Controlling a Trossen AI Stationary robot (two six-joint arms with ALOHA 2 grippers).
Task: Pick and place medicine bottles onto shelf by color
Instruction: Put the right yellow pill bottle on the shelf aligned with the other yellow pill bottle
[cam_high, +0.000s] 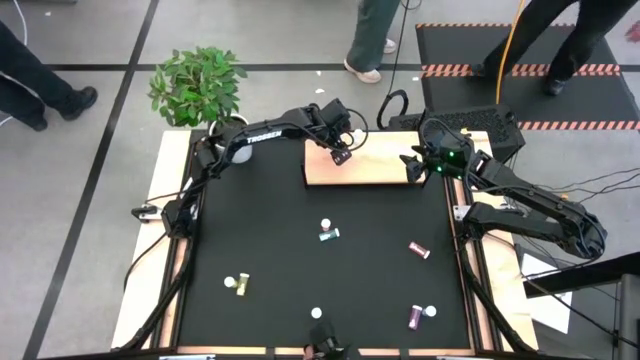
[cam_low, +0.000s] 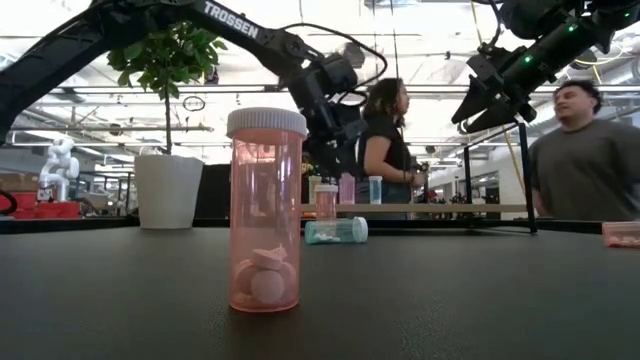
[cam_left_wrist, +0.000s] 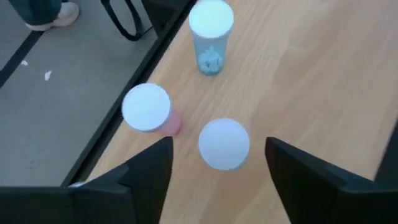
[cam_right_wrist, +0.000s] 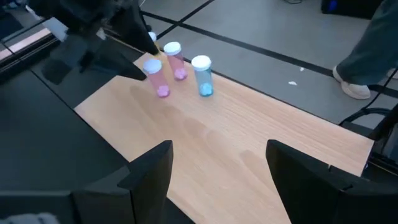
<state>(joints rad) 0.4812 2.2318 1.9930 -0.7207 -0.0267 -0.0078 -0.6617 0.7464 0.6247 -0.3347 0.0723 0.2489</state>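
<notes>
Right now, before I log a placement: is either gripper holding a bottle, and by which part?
Neither holds anything. The left gripper stands open around a pink bottle upright on the shelf, fingers clear of it. The right gripper is open and empty.

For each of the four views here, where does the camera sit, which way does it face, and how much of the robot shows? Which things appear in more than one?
High: overhead, looking straight down on the table; both arms show.
Low: at tabletop height, facing the room and people; a pink bottle stands close, arms above.
Left wrist: looks down past the open left hand at three capped bottles on the shelf.
Right wrist: looks past the open right hand across the shelf.
Shared: both wrist views show the blue bottle and two pink ones.
</notes>
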